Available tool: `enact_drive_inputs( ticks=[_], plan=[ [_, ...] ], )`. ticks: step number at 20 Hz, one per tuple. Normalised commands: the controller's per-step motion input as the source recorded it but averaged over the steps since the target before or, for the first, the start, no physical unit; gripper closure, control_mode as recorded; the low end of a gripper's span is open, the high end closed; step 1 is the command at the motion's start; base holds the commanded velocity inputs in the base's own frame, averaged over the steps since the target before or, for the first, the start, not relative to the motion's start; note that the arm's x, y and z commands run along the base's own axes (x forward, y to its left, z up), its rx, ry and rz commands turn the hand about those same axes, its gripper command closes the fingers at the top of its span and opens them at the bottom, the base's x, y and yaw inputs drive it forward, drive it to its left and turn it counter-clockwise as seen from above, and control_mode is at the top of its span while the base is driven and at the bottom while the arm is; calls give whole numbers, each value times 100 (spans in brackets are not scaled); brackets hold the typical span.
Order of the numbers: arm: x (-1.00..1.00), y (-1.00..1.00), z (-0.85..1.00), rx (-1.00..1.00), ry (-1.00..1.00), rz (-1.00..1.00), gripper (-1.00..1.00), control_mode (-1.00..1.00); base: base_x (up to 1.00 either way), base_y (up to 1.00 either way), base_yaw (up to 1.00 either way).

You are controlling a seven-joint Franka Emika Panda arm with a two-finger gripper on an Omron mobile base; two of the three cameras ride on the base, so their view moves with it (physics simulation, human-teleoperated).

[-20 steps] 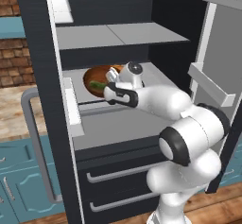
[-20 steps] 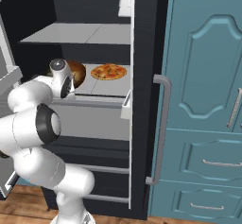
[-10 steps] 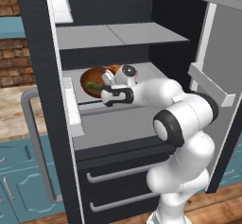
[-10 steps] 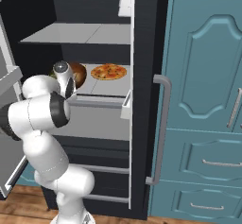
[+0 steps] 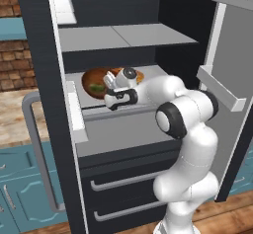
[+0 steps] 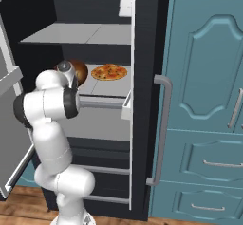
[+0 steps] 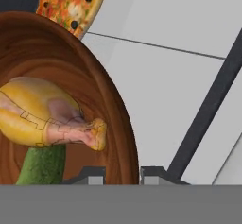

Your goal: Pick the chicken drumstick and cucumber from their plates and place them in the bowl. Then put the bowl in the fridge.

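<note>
Black and tall, the fridge point(image 5: 34, 55) stands open, its grey shelves point(image 5: 126, 36) bare above and its drawers point(image 5: 131, 183) shut below. Its door point(image 6: 9, 124) with the white lining swings out on the right of the left base view, and a grey bar handle point(image 6: 161, 129) shows on the near edge in the right base view. Teal cupboards point(image 6: 209, 100) flank the fridge on the right of that view.

White and bent at the elbow, the arm point(image 5: 185, 124) reaches into the middle shelf point(image 7: 160, 86). Brown and glossy, the bowl point(image 5: 94, 82) sits at the left part of that shelf, near its front edge; whether it rests on the shelf or is held just above it cannot be told. Beside it, farther in and to the right, lies a pizza point(image 6: 109, 72), its edge just beside the bowl's rim in the hand view.

Inside the bowl lies the drumstick point(image 7: 42, 114), golden with a pinkish bony end pointing toward the rim. Just below it in the hand view lies the cucumber point(image 7: 42, 164), dark green, touching the drumstick.

At the bowl's near rim the gripper point(image 7: 122, 175) stands pinched, its two finger tips point(image 7: 92, 176) straddling the wooden wall, one inside the bowl and one outside, so it has hold of the bowl by its rim. In the left base view the hand sits at the bowl's right side, above the shelf's front edge.
</note>
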Motion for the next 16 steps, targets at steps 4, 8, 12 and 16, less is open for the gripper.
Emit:
enact_drive_inputs(
  ticks=[4, 8, 12, 16],
  plan=[
    [37, 18, -7, 0, 0, 0, 100, -100, 0, 0, 0],
    [30, 18, -8, 0, 0, 2, 100, -100, 0, 0, 0],
    [15, 13, -11, 0, 0, 4, -100, -100, 0, 0, 0],
    [1, 1, 1, 0, 0, 2, -100, -100, 0, 0, 0]
  ],
)
